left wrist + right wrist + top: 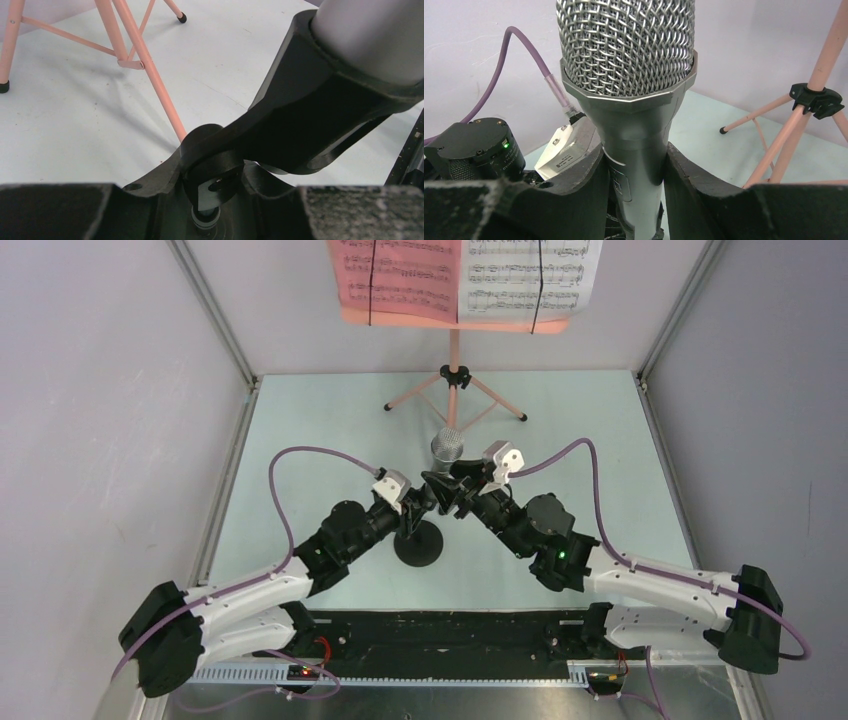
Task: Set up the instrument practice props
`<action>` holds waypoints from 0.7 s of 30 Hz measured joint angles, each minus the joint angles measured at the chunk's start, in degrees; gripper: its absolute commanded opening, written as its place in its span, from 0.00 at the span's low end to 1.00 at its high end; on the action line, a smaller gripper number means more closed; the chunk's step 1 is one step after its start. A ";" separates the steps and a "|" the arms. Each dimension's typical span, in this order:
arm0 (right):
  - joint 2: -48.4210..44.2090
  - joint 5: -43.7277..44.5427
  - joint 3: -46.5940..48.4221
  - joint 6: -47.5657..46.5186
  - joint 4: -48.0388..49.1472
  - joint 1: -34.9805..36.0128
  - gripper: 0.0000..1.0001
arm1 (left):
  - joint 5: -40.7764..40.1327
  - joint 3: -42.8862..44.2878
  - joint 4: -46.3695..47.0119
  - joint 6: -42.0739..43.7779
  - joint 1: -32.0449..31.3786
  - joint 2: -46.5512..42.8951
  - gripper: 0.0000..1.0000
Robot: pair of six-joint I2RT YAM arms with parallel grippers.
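Right claw (634,192) pinches microphone (626,50); left claw (210,205) seemingly clamps mic stand (300,115). Press mic straight home, stand braced against tipping.

Mid-worktop is crowded: the left jaws clamp the small black round-based mic stand (419,545), the right jaws the grey mesh-headed microphone (449,447) seated in it. At 12 o'clock the salmon-pink tripod music stand (454,352) bars the way with splayed legs. Bare pale green worktop (300,410) lies at 9 and 3 o'clock, under arching purple cables (318,448).
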 measured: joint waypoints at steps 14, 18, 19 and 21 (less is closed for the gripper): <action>0.00 -0.63 0.46 -1.90 -0.55 0.50 0.00 | 0.98 0.00 -11.45 4.66 0.09 -2.95 0.71; 0.00 -1.01 0.63 -2.08 -0.85 0.48 0.00 | 1.62 0.00 -12.85 5.03 0.66 -3.56 0.58; 0.00 -1.11 0.63 -2.10 -0.87 0.46 0.00 | 1.64 0.00 -12.87 5.03 0.96 -3.54 0.49; 0.00 -1.29 0.66 -2.10 -0.92 0.42 0.00 | 1.66 -0.02 -12.41 4.79 1.64 -3.43 0.38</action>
